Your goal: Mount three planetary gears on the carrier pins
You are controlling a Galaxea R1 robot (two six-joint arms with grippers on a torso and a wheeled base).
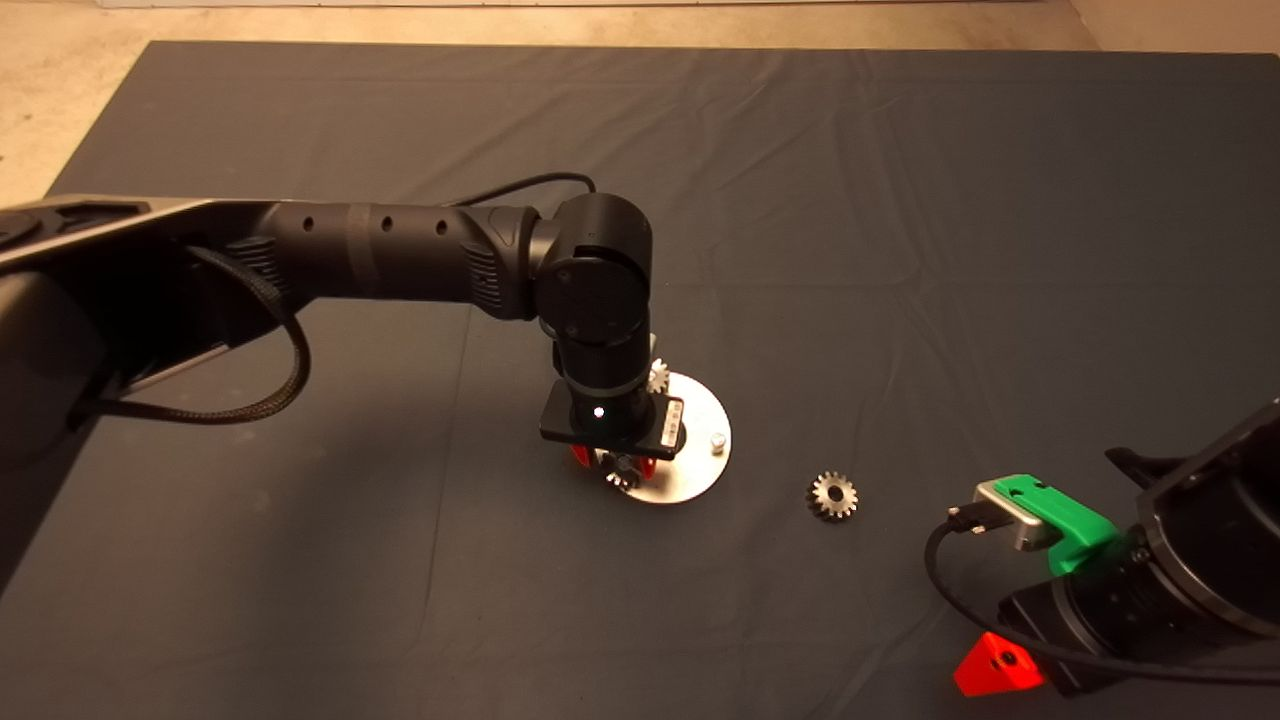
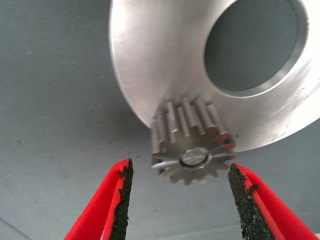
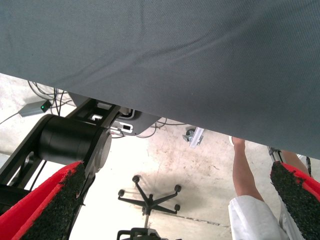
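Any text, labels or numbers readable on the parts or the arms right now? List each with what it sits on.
None can be read.
White label on the left hand's black body, above the disc: print too small to read.
Gear on the pin, loose gear on the mat, disc: no markings show.
Left hand is open around the seated gear; right hand is parked at the mat's edge, open, unmarked.

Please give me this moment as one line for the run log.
left hand: open around gear seated on carrier pin | far gear: on disc | loose gear: on mat | right hand: parked, open
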